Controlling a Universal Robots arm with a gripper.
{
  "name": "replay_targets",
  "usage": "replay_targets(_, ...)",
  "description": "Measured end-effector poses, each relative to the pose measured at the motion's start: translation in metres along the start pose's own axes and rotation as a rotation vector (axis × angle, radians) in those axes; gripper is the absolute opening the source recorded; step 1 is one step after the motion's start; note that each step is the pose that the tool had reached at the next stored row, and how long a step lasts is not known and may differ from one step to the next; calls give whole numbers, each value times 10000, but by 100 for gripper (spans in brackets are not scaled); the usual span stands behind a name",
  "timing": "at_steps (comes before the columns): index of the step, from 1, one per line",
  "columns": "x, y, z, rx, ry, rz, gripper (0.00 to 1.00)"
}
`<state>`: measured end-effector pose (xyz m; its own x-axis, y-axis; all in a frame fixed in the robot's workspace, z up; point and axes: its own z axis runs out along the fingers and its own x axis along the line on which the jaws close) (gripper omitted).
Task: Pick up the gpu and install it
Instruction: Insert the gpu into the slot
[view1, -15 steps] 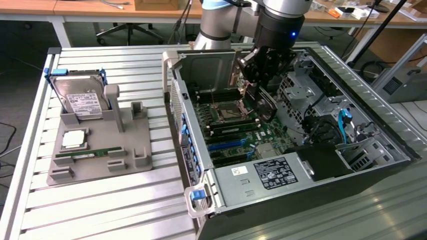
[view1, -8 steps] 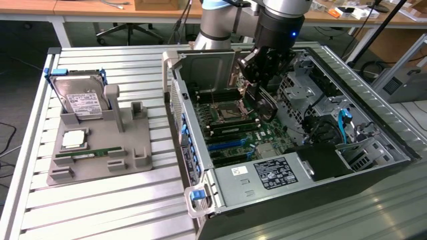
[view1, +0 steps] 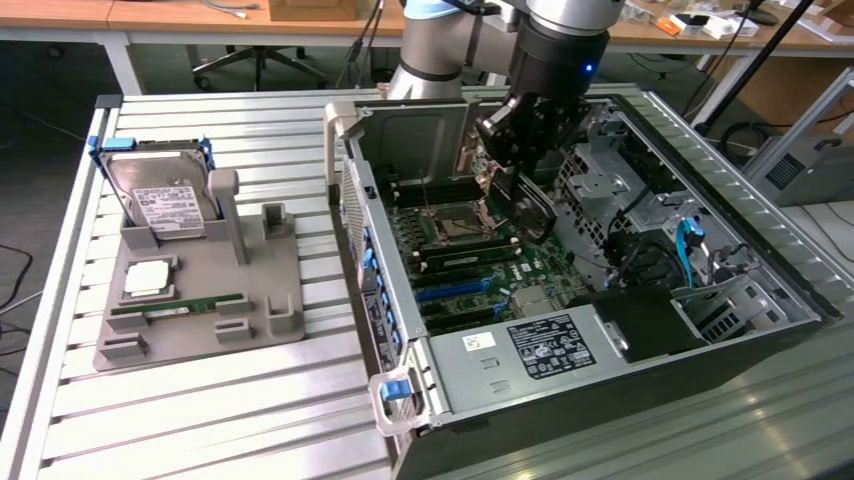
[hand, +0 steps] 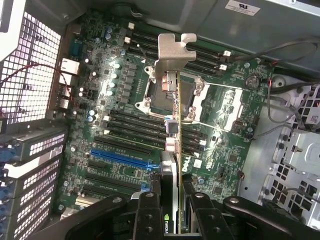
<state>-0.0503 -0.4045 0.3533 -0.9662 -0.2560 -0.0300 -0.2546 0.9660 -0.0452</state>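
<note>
Open computer case (view1: 350, 190): we work inside it. Motherboard (hand: 100, 100): lies bare beneath. Gripper (hand: 172, 200): clenched on the gpu (hand: 171, 127), which hangs edge-on above the board and seats in no slot. In our judgement the card's long edge should line up with the blue slot (hand: 120, 159), which it now crosses. Obstructions: loose cables (hand: 292, 97) and the CPU socket (hand: 156, 95).

An open computer case (view1: 358, 215) sits on the desk (view1: 200, 420). At its nine o'clock, a grey stand (view1: 267, 270) holds a hard drive (view1: 163, 200) and a green memory stick (view1: 180, 303).
</note>
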Motion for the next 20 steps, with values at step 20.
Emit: replay_targets(20,0,0,2,-13,-20,-443,27)
